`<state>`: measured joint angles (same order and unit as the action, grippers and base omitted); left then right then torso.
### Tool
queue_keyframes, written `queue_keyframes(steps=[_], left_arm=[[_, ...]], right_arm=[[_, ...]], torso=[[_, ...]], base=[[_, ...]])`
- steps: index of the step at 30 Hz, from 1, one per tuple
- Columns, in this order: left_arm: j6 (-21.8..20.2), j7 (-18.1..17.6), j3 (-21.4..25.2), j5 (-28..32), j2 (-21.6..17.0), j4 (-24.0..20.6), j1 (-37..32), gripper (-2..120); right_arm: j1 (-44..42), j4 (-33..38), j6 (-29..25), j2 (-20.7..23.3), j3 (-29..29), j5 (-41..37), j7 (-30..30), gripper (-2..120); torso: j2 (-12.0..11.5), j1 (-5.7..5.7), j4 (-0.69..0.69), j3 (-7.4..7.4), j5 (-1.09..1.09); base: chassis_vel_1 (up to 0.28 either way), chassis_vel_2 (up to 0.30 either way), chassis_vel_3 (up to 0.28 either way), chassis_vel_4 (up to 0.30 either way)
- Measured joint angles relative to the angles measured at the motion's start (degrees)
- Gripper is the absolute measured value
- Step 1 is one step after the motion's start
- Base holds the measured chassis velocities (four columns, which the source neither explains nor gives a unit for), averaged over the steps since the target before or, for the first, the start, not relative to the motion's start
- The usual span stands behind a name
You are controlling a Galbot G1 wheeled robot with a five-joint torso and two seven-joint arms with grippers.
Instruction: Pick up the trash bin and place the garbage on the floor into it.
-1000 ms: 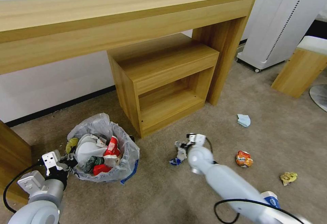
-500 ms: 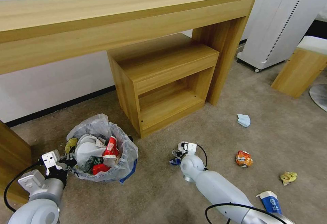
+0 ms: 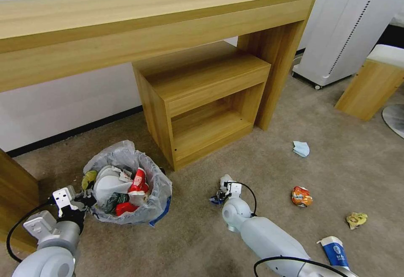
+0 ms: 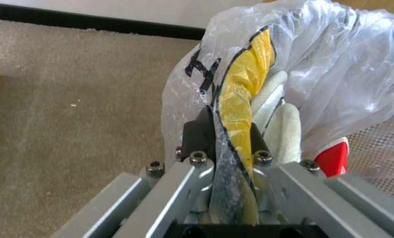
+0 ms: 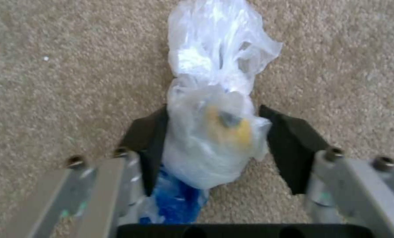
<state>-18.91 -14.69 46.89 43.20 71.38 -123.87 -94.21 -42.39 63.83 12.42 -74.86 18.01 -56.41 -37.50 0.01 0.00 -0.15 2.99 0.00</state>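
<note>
Two end effectors are at work on the beige floor [image 3: 193, 243]. At near left, the left end effector [image 4: 225, 132] is clamped on the bag-lined rim of the trash bin [image 3: 158, 193], which stands full of litter. Near centre, the right end effector [image 5: 214, 145] sits wide around a crumpled clear plastic wad [image 5: 214, 132] not yet squeezed. Thin plastic could slip free as the fingers close, or the bag rim could tear and tip the bin. More litter lies far right.
</note>
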Motion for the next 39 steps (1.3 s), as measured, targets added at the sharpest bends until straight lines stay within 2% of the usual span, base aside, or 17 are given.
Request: queue_keyframes(steps=[6, 7, 8, 11, 14, 17, 21, 22, 24, 25, 26, 28, 29, 31, 33, 34, 39], left_arm=[[0.00, 0.00, -0.22, 0.04, -0.20, 0.01, 0.23, 3], [0.00, 0.00, -0.22, 0.04, -0.20, 0.01, 0.23, 3], [0.00, 0.00, -0.26, 0.05, -0.25, 0.04, 0.27, 3], [0.00, -0.01, -0.34, 0.06, -0.34, 0.13, 0.36, 3], [0.00, -0.01, -0.51, 0.05, -0.34, 0.26, 0.41, 3], [0.01, -0.02, -0.52, -0.01, -0.34, 0.39, 0.41, 3], [0.00, -0.02, -0.51, -0.06, -0.37, 0.47, 0.34, 3], [0.00, -0.02, -0.51, -0.06, -0.37, 0.47, 0.34, 3], [0.00, -0.02, -0.50, -0.06, -0.42, 0.47, 0.30, 3], [-0.02, -0.06, -0.45, -0.08, -0.48, 0.41, 0.21, 3], [-0.02, -0.06, -0.45, -0.08, -0.48, 0.41, 0.21, 3], [-0.14, -0.07, -0.46, -0.07, -0.50, 0.09, 0.07, 3], [-0.19, -0.07, -0.45, -0.08, -0.48, -0.33, -0.10, 3], [-0.23, -0.08, -0.45, -0.09, -0.47, -0.52, -0.20, 3], [-0.40, -0.16, -0.51, -0.13, -0.33, -1.15, -0.54, 3], [-0.40, -0.16, -0.51, -0.13, -0.33, -1.15, -0.54, 3], [-0.51, -0.19, -0.54, -0.38, 0.08, -2.19, -0.97, 3]], right_arm=[[-1.39, -0.18, -0.77, 0.17, -0.28, 1.62, 0.38, 28], [-1.39, -0.18, -0.77, 0.17, -0.28, 1.62, 0.38, 28], [-1.71, -0.18, -0.92, 0.32, -0.34, 1.96, 0.49, 22], [-2.23, -0.12, -1.20, 0.72, -0.51, 2.38, 0.69, 18], [-3.00, 1.12, -1.55, 1.90, -0.91, 2.79, 1.15, 7], [-3.46, 3.43, -2.26, 3.51, -1.26, 2.89, 1.83, 1], [-4.22, 10.09, -5.27, 8.13, -2.05, 2.91, 4.76, 0], [-4.22, 10.09, -5.27, 8.13, -2.05, 2.91, 4.76, 0], [-4.37, 14.08, -7.37, 11.00, -2.30, 3.39, 6.66, 0], [-3.96, 18.11, -10.36, 14.04, -2.26, 3.79, 9.02, 0], [-3.96, 18.11, -10.36, 14.04, -2.26, 3.79, 9.02, 0], [-2.00, 23.44, -13.23, 16.62, -1.81, 3.61, 11.47, 0], [1.19, 28.76, -15.62, 18.66, -0.69, 2.78, 13.77, 0], [2.76, 30.90, -16.42, 19.38, -0.05, 2.20, 14.96, 0], [7.83, 36.10, -18.97, 20.93, 2.95, -0.23, 18.63, 0], [7.83, 36.10, -18.97, 20.93, 2.95, -0.23, 18.63, 0], [19.51, 39.98, -25.62, 21.81, 13.22, -4.88, 28.60, 0]], torso=[[0.00, 0.00, 0.00, 0.00, 0.00], [0.00, 0.00, 0.00, 0.00, 0.00], [0.00, 0.00, 0.00, 0.00, 0.00], [0.00, 0.00, 0.00, 0.00, 0.01], [0.00, 0.00, 0.00, 0.00, 0.01], [0.00, 0.00, -0.02, 0.00, 0.01], [0.00, 0.00, -0.01, 0.00, 0.02], [0.00, 0.00, -0.01, 0.00, 0.02], [0.00, 0.00, -0.02, 0.00, 0.01], [0.00, 0.00, -0.04, 0.00, 0.01], [0.00, 0.00, -0.04, 0.00, 0.01], [0.00, 0.00, -0.03, 0.00, 0.01], [0.00, 0.00, 0.00, 0.00, 0.00], [0.00, 0.00, 0.01, 0.00, 0.00], [0.00, 0.00, 0.01, 0.00, -0.01], [0.00, 0.00, 0.01, 0.00, -0.01], [0.00, 0.00, 0.00, 0.01, 0.00]], base=[[0.000, 0.000, 0.000, 0.000], [0.000, 0.000, 0.000, 0.000], [0.000, 0.000, 0.000, 0.000], [0.000, 0.000, 0.000, 0.000], [0.000, 0.000, 0.000, 0.000], [0.000, 0.000, 0.000, 0.000], [0.000, 0.000, 0.000, 0.000], [0.000, 0.000, 0.000, 0.000], [0.000, 0.000, 0.000, 0.000], [0.000, 0.000, 0.000, 0.000], [0.000, 0.000, 0.000, 0.000], [0.000, 0.000, 0.000, 0.000], [0.000, 0.000, 0.000, 0.000], [0.000, 0.000, 0.000, 0.000], [0.000, 0.000, 0.000, 0.000], [0.000, 0.000, 0.000, 0.000], [0.000, 0.000, 0.000, 0.000]])
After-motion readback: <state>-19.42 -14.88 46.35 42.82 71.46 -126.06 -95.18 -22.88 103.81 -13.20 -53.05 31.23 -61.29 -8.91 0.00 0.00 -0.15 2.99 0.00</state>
